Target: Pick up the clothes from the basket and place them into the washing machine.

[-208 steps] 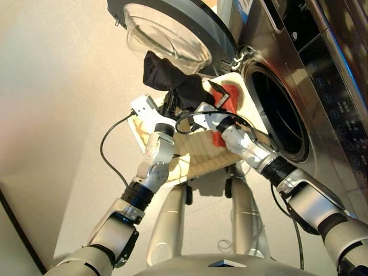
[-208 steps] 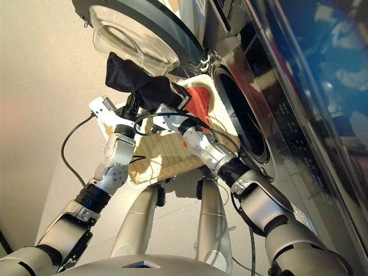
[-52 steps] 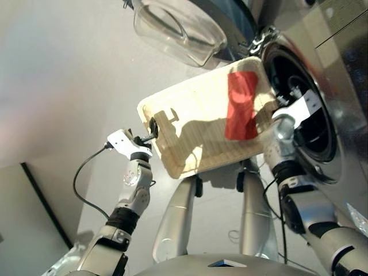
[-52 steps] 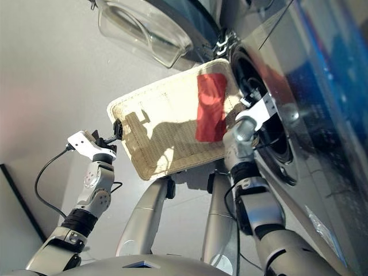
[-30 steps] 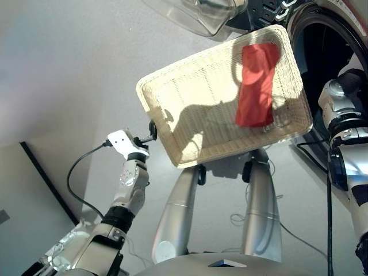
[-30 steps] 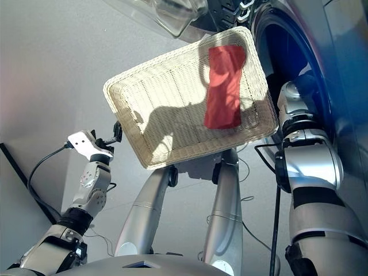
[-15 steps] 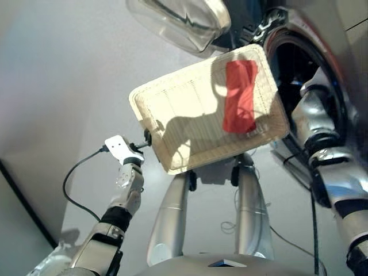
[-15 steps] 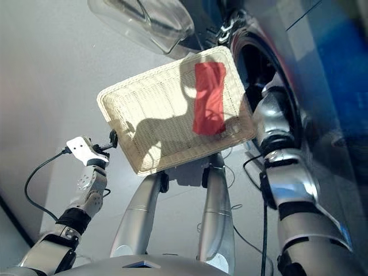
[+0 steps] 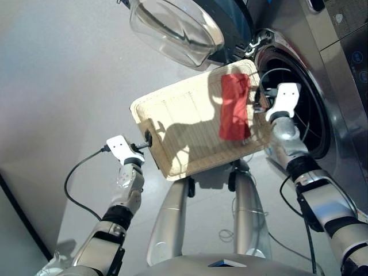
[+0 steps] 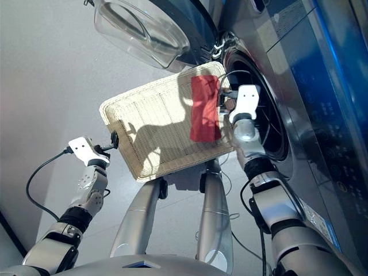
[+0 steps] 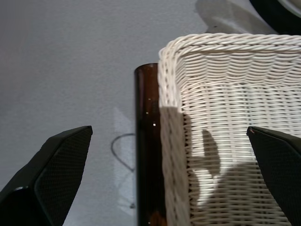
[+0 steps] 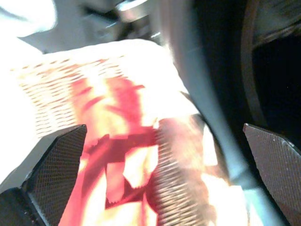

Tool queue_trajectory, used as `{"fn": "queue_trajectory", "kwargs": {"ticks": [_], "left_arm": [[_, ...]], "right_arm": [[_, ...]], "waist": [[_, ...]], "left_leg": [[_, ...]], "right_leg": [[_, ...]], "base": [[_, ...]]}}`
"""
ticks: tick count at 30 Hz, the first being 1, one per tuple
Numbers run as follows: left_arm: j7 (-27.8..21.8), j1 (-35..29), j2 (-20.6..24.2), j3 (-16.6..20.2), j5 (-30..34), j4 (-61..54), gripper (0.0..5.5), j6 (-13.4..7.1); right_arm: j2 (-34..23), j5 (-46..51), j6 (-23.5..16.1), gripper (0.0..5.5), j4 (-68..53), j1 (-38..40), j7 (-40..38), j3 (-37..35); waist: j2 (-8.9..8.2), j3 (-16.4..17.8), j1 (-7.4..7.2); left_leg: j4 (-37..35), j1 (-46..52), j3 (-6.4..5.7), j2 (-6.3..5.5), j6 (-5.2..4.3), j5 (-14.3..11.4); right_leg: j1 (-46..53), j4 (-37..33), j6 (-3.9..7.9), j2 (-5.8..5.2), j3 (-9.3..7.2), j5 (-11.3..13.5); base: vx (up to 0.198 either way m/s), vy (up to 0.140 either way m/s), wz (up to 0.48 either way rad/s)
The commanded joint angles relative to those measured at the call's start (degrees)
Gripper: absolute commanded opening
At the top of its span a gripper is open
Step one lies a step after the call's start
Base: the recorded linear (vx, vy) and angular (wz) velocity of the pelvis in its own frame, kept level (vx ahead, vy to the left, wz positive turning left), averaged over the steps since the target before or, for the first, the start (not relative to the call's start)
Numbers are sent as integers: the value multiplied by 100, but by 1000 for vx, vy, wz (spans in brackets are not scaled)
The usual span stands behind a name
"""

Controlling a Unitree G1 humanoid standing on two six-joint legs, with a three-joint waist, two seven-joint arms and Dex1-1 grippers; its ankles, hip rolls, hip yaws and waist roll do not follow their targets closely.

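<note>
Head views show the right gripper (image 9: 260, 104) now out of the washing machine (image 9: 322, 69) drum, at the basket (image 9: 172, 167) rim beside the coral cloth (image 9: 234, 106), the only piece left there. Fingers spread, empty; contact probably not made. Left gripper (image 9: 144, 141) waits open at the opposite rim, straddling it.

Looks like a laundry corner, home or appliance test room, can't tell which. Silver glossy front-loading washing machine (image 9: 322, 86) with its round glass door (image 9: 178, 29) swung open, second unit stacked above it, plain pale grey floor (image 9: 57, 86) before the machine.
</note>
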Motion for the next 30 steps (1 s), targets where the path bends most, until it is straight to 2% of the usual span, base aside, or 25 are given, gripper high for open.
{"fn": "queue_trajectory", "kwargs": {"ticks": [1, 6, 11, 15, 21, 24, 30], "left_arm": [[185, -153, 140, 233, 239, 146, 550, -376], [274, -226, 104, 138, 207, 50, 550, -410], [307, -205, 165, 17, 192, -180, 550, -430], [319, -209, 264, -32, 195, -325, 550, -401], [352, -225, 284, -123, 120, -473, 550, -370], [308, -266, 329, -262, 186, -556, 550, -354], [219, -190, 470, -373, 108, -912, 550, -301]], "right_arm": [[79, 12, -148, 550, 79, -40, 39, 210], [313, 24, -61, 550, 509, -144, -106, 209], [401, 85, 50, 550, 1009, -380, -191, 91], [330, 199, 90, 550, 1159, -618, -212, 36], [204, 293, 113, 550, 1168, -962, -236, 33], [98, 438, 150, 550, 1296, -1220, -73, 56], [-148, 500, 303, 550, 1713, -1991, 12, 98]], "waist": [[3, -199, 197], [74, -124, 265], [229, -26, 354], [342, 75, 415], [457, 309, 416], [514, 393, 442], [603, 503, 594]], "left_leg": [[-231, -111, -161, -55, 117, -201], [-116, -264, -177, -59, 143, -229], [119, -580, -182, -70, 179, -282], [538, -954, -183, -82, 198, -361], [941, -1381, -179, -89, 201, -404], [1081, -1566, -196, -135, 192, -393], [1251, -1890, -213, -173, 148, -366]], "right_leg": [[-33, -166, 48, 110, -191, -12], [-174, 10, 44, 93, -212, -94], [-504, 401, 34, 46, -202, -201], [-863, 852, 29, 34, -198, -297], [-1251, 1274, 14, 11, -198, -371], [-1465, 1494, 14, -5, -211, -417], [-1809, 1845, 3, -53, -251, -531]], "base": [[0, 0, 0], [0, 0, 0], [0, 0, 0], [0, 0, 0], [0, 0, 0], [0, 0, 0], [0, 0, 0]]}}
